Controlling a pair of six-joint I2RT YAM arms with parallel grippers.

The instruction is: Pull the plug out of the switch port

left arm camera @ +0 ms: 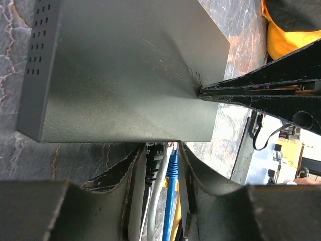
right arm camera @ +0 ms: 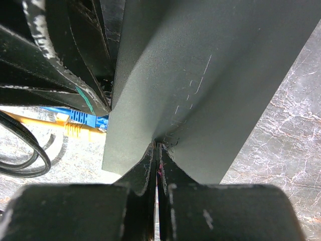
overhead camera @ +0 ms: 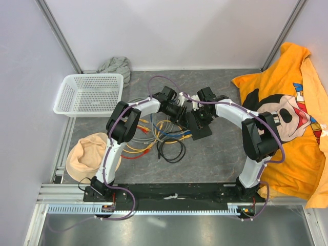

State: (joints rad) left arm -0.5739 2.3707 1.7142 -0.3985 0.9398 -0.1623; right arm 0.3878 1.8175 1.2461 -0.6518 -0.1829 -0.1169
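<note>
The switch (overhead camera: 201, 129) is a flat matte-black box at mid table; its top fills the left wrist view (left arm camera: 125, 75) and the right wrist view (right arm camera: 200, 60). My left gripper (overhead camera: 182, 110) is at its socket edge, and its fingers (left arm camera: 159, 146) are partly open around a black plug (left arm camera: 154, 163), a grey cable and a blue plug (left arm camera: 172, 168). My right gripper (overhead camera: 201, 117) is shut and empty, with its tips (right arm camera: 158, 145) pressed down on the switch's top; it also shows in the left wrist view (left arm camera: 203, 93). A blue plug (right arm camera: 83, 118) and a yellow plug (right arm camera: 75, 130) show beside the switch.
Loose coloured cables (overhead camera: 159, 137) lie in coils left of the switch. A white basket (overhead camera: 89, 95) stands at the back left, with a grey cloth (overhead camera: 115, 65) behind it. A tan cloth (overhead camera: 87, 156) lies at the front left. An orange printed cloth (overhead camera: 289, 118) covers the right side.
</note>
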